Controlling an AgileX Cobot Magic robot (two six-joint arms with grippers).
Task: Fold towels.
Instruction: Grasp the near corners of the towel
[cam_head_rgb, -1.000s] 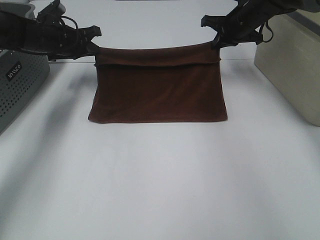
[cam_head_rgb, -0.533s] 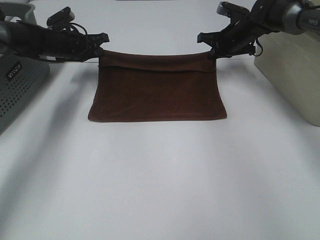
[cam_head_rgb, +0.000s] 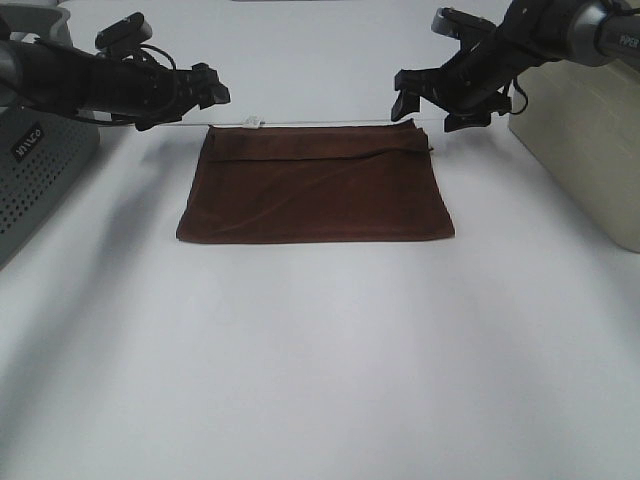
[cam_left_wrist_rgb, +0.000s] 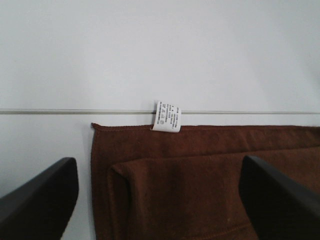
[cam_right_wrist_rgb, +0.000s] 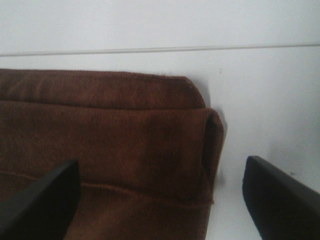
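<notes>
The towel (cam_head_rgb: 315, 190) is seen lying flat on the white table (cam_head_rgb: 320, 350), towards the far side and about midway between left and right; a dark reddish-brown terry cloth is shown, folded into a wide rectangle with its long sides running left to right; the near edge is laid straight; along the far edge a narrow upper layer is doubled over, its hem traced as a slightly slanting line; at the far right corner a small open loop of fold is left; a small white tag (cam_left_wrist_rgb: 167, 116) is found sticking out past the far edge, near the far left corner.
</notes>
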